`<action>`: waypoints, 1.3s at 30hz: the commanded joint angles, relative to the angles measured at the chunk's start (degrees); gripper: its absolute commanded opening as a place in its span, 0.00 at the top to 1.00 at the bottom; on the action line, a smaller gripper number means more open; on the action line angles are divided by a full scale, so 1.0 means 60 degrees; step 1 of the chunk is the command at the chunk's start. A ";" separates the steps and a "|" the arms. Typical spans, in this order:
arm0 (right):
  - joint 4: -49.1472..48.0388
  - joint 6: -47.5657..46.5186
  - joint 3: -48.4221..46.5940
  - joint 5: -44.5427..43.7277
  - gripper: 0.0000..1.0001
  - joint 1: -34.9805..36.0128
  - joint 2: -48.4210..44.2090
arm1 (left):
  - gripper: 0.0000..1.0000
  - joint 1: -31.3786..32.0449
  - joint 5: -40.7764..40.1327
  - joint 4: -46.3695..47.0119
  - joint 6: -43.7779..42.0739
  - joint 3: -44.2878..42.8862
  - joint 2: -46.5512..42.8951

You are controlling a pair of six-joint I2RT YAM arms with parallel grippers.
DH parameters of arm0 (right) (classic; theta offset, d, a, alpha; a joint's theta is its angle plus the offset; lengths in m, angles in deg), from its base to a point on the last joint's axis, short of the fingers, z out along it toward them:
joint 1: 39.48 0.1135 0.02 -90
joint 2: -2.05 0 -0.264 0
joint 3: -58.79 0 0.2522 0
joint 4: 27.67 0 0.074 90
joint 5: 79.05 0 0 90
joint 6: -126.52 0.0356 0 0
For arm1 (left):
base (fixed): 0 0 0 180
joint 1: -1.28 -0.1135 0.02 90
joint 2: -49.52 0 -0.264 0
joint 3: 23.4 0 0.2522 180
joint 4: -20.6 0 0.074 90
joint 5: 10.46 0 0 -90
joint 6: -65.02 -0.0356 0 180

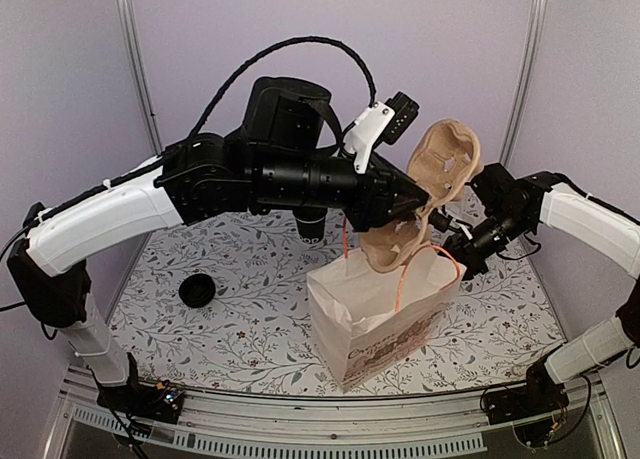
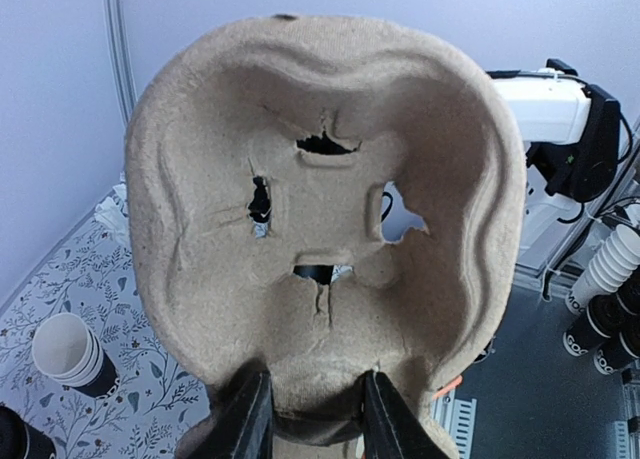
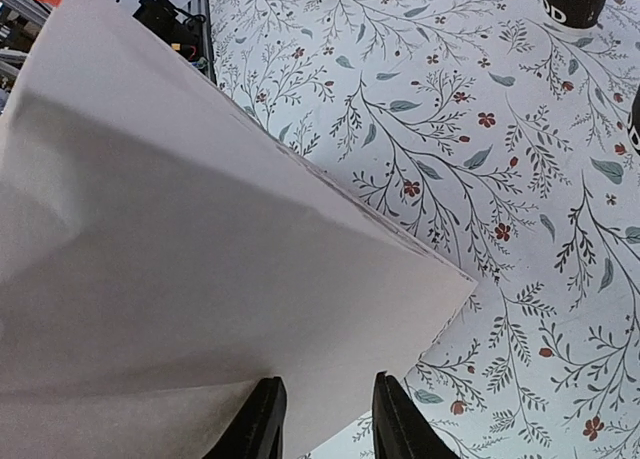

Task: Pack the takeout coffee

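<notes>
Both arms have smooth white shells and round black joints: the left arm (image 1: 100,219) and the right arm (image 1: 590,219). A black twisty cable (image 1: 290,44) loops at 12 o'clock. A white camera bracket (image 1: 368,131) sits on the left wrist. The left gripper (image 2: 313,384) has shiny black fingers (image 2: 250,419).

Pulp carrier (image 1: 447,164) over paper bag (image 1: 375,314)
</notes>
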 commanded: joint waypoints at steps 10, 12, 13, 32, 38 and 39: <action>-0.1252 -0.0268 0.0922 0.1064 0.62 -0.1033 -0.0783 | 0.66 0.0151 -0.0369 0.1425 0.0670 0.0718 -0.0991; -0.1380 -0.0278 0.1101 0.1016 0.62 -0.1048 -0.0792 | 0.66 0.0143 -0.0395 0.1681 0.0771 0.0851 -0.0887; -0.1445 -0.0278 0.1173 0.1010 0.61 -0.1042 -0.0803 | 0.66 0.0144 -0.0615 0.1730 0.0760 0.0881 -0.0838; -0.2072 -0.0221 0.1895 0.1141 0.60 -0.1182 -0.1430 | 0.68 -0.0132 0.0039 0.2055 0.1047 0.1633 -0.0221; -0.2416 -0.0117 0.2203 0.1356 0.60 -0.1343 -0.1517 | 0.68 -0.0120 0.0238 0.2136 0.1248 0.2729 -0.0860; -0.2485 -0.0143 0.2202 0.1423 0.60 -0.1356 -0.1490 | 0.68 -0.0123 0.0235 0.2173 0.1297 0.2844 -0.0943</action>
